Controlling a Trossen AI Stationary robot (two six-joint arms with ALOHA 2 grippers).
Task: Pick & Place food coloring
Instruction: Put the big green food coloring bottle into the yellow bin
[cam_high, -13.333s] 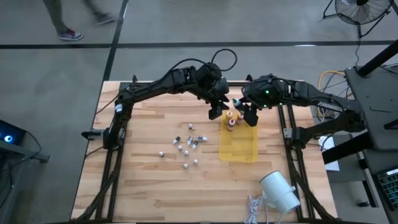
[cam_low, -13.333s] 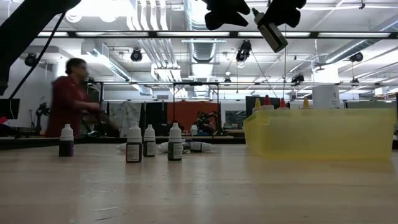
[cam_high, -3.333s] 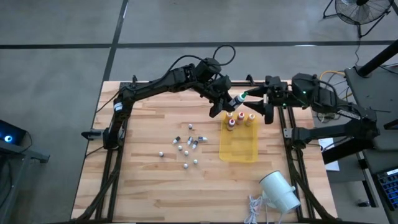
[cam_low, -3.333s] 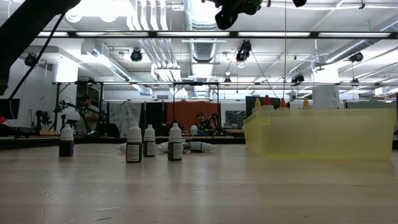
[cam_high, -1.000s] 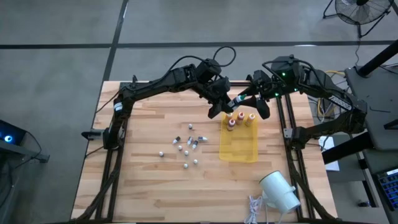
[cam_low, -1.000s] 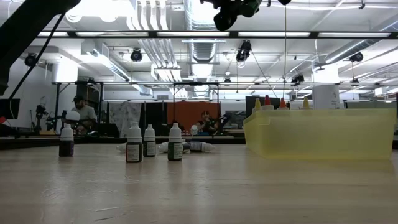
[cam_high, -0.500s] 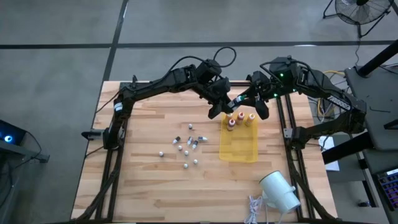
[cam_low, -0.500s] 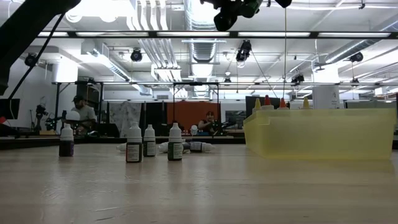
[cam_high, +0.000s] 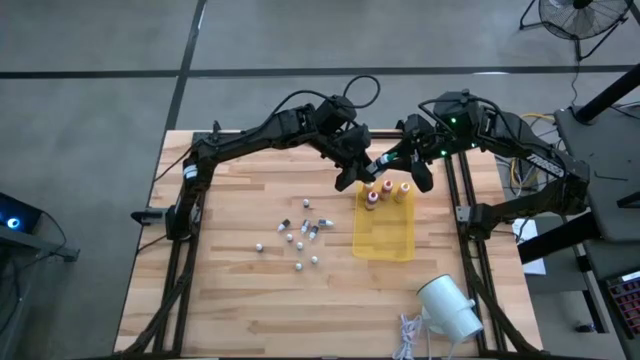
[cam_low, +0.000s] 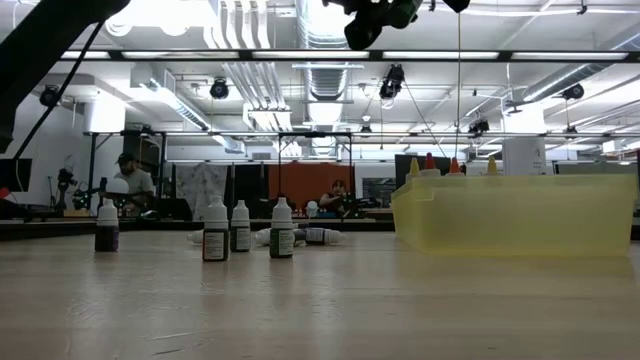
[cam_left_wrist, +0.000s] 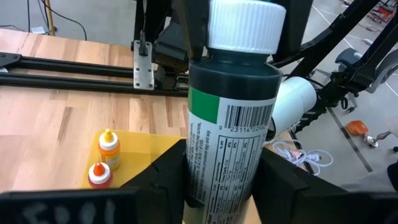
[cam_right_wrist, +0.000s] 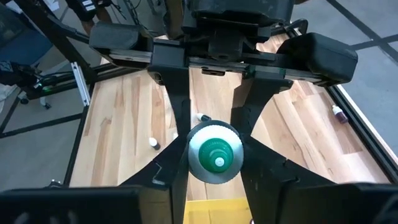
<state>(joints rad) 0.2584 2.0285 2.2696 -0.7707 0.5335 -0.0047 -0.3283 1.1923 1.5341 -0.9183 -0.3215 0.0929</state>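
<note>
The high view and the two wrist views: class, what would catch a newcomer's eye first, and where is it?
First, the two grippers meeting above the table's far edge: the left gripper and right gripper both clasp one dark green bottle with a white cap. Just below them, the yellow tray holds four bottles at its far end. Small vials lie scattered left of it.

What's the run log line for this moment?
phase: handover | green bottle: midair near yellow tray | left gripper: gripping it | right gripper: gripping it | in tray: four bottles
</note>
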